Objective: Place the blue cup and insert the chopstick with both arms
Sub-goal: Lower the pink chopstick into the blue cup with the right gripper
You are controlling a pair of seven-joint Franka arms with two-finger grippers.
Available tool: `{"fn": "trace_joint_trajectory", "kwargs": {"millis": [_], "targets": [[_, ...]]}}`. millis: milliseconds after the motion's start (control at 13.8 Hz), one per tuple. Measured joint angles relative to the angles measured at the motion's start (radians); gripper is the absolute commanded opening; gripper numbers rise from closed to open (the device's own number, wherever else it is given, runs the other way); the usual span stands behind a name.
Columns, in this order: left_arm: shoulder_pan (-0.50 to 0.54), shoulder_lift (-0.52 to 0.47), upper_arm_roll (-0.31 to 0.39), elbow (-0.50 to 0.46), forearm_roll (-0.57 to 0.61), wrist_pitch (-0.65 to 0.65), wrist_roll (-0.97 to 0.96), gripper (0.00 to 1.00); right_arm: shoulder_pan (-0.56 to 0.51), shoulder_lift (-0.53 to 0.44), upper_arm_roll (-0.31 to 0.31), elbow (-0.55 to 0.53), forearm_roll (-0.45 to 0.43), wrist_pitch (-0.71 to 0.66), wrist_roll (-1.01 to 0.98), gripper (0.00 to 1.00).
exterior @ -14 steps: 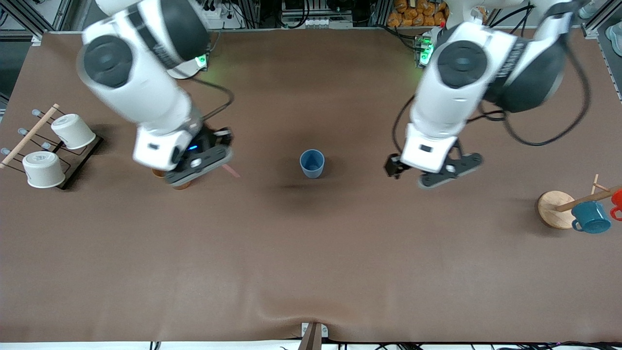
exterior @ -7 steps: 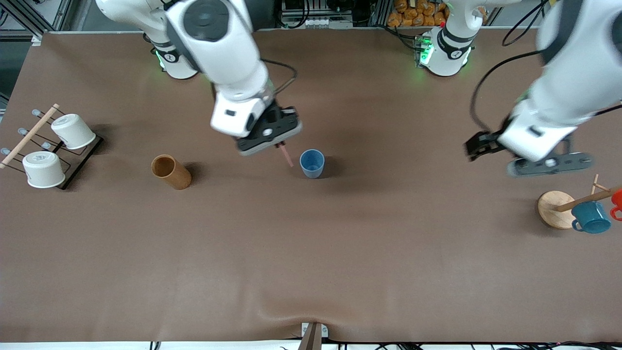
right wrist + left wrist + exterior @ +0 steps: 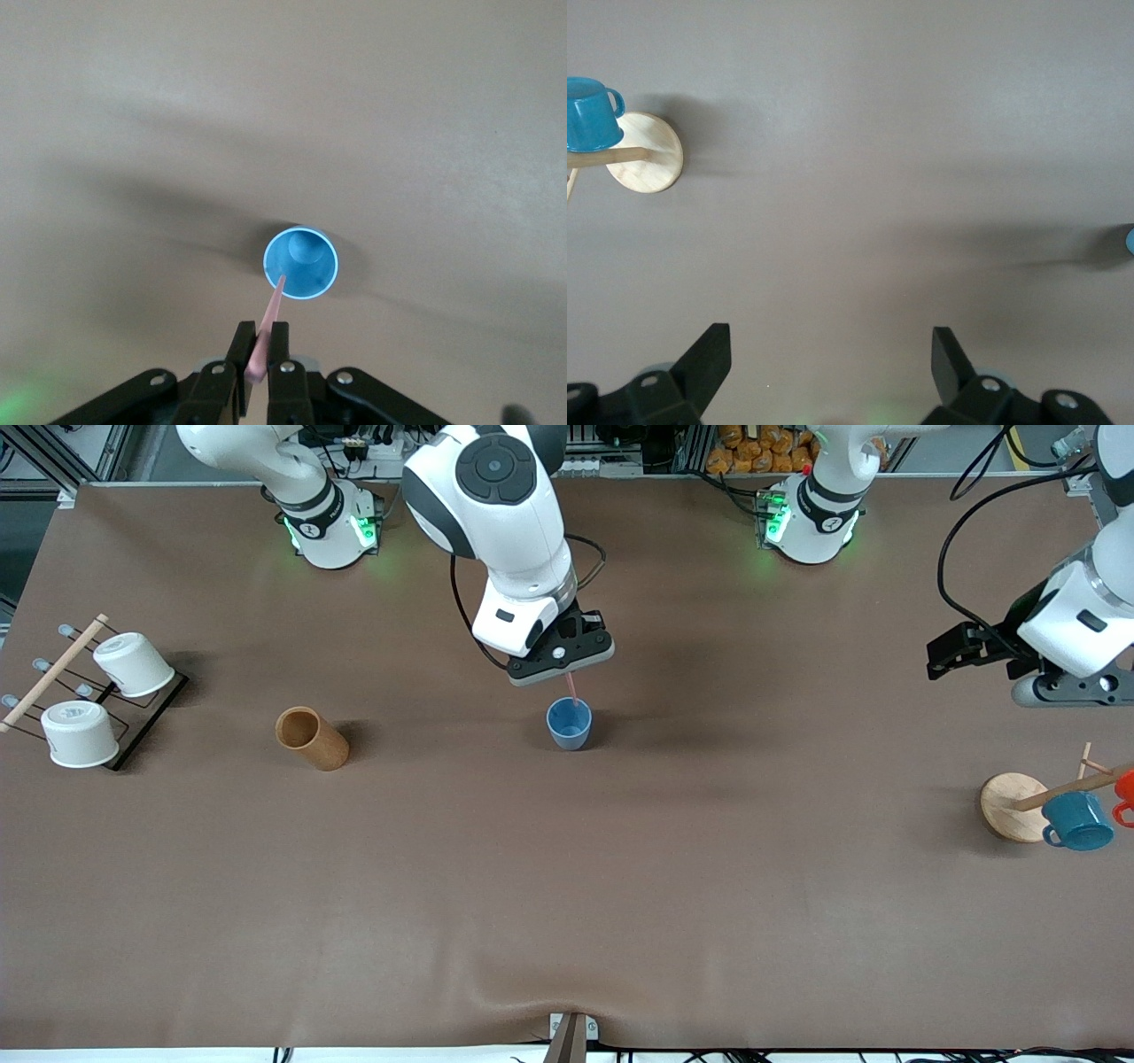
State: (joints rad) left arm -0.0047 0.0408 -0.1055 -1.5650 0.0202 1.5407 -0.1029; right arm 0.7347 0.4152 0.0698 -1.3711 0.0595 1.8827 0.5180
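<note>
Cup (image 3: 569, 724) stands upright mid-table (placing done). Right gripper (image 3: 562, 662) pinches the chopstick (image 3: 268, 328) above its rim; insertion remains. Left gripper (image 3: 828, 356) waits, spread wide, empty.

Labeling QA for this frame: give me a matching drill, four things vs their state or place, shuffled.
Things:
1. chopstick
2. blue cup
3. left gripper
4. brown cup

States:
A. open, holds nothing, over bare table near the mug stand
B. upright mid-table, mouth open
C. clamped in the right gripper, tip at the cup's rim
D. stands toward the right arm's end, tilted

Pairs: 1-C, 2-B, 3-A, 4-D
</note>
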Motion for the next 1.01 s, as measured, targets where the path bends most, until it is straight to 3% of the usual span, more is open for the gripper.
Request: {"fn": "trace_joint_trajectory", "kwargs": {"millis": [1011], "targets": [[0.006,-0.006,-0.002,-0.013,0.000,0.025,0.000,1.00,0.025,0.070,-0.002,-0.037,-0.063,0.040,0.012,0.00]]}}
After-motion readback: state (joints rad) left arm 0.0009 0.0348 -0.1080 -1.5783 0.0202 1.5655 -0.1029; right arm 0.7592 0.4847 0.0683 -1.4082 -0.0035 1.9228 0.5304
